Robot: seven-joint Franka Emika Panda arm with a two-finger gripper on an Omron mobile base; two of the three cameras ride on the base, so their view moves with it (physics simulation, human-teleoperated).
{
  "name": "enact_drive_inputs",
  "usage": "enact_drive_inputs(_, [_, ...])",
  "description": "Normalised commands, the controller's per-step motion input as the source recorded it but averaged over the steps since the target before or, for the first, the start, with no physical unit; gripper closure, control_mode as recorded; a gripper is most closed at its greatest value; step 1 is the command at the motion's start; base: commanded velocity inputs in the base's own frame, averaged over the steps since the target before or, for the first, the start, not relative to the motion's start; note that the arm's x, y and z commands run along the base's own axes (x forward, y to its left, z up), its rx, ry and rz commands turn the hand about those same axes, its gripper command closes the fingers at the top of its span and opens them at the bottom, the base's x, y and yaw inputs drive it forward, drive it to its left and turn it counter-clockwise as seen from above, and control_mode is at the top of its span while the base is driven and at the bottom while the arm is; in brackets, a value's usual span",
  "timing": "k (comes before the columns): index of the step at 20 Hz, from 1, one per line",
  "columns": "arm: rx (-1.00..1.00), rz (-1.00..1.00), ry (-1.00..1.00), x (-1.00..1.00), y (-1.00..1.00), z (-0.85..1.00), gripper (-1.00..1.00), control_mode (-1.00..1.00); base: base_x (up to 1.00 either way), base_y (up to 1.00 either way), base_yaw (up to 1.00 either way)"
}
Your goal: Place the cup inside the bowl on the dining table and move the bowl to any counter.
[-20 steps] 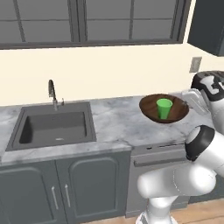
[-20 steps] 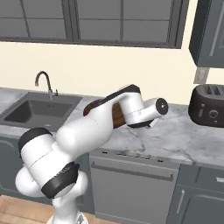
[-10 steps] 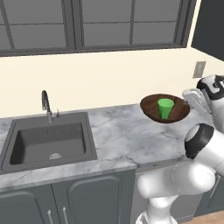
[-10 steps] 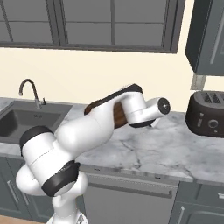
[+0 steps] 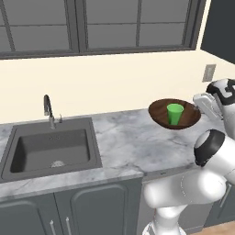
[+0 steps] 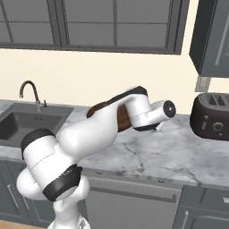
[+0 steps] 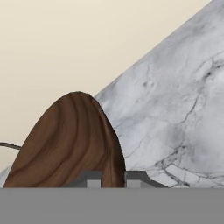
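The dark brown wooden bowl (image 5: 158, 113) hangs a little above the counter (image 5: 124, 142), to the right of the sink. The green cup (image 5: 174, 113) stands upright inside it. My gripper (image 5: 198, 109) is shut on the bowl's right rim. In the hand view the bowl (image 7: 70, 140) rises edge-on between the fingertips of the gripper (image 7: 113, 177), with the marble counter (image 7: 175, 109) beyond it. From the right base view my arm covers most of the bowl (image 6: 121, 120). The dining table is out of view.
A steel sink (image 5: 50, 147) with a faucet (image 5: 47, 108) is set into the counter's left part. A dark toaster (image 6: 212, 116) stands at the right end, under a wall cabinet (image 6: 212, 36). Bare marble (image 6: 170, 152) lies between them. A wall outlet (image 5: 209, 72) sits behind the toaster.
The whole scene has shifted and grown as the base drove closer to the counter. The bowl with the cup has stayed in my grip.
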Motion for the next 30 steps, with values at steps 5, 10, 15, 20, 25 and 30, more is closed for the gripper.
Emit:
enact_drive_inputs(5, [0.00,0.00,0.00,0.00,0.00,0.00,1.00,-1.00,0.00,0.00,0.00])
enact_drive_inputs(10, [0.00,0.00,0.00,0.00,0.00,0.00,1.00,-1.00,0.00,0.00,0.00])
enact_drive_inputs(15, [0.01,0.00,0.03,0.01,0.01,-0.06,1.00,-1.00,0.00,0.00,0.00])
enact_drive_inputs(20, [0.03,0.00,0.00,0.07,0.03,-0.22,1.00,-1.00,0.00,0.00,0.00])
enact_drive_inputs(25, [0.02,-0.01,0.00,0.18,0.15,-0.22,1.00,-1.00,0.00,0.00,0.00])
enact_drive_inputs(30, [0.00,-0.04,0.00,0.20,0.24,-0.14,1.00,-1.00,0.00,0.00,0.00])
